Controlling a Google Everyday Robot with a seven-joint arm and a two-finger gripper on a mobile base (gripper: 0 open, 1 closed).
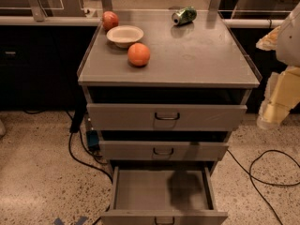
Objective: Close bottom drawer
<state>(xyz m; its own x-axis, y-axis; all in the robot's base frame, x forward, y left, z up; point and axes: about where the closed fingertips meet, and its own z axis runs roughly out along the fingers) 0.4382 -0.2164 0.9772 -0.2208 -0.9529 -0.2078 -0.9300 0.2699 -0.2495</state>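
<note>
Pulled open at near centre, the bottom drawer [140,191], front cut off below. Well apart at right, the gripper [275,108]; open and empty.

No text, brand or number can be read anywhere. The green metal drink can [183,16], lying on its side on the grey metal cabinet top [201,55], carries print too blurred to make out. The pale cream gripper [271,118] hangs at the right edge, beside the cabinet, and shows no legible marking either.
</note>
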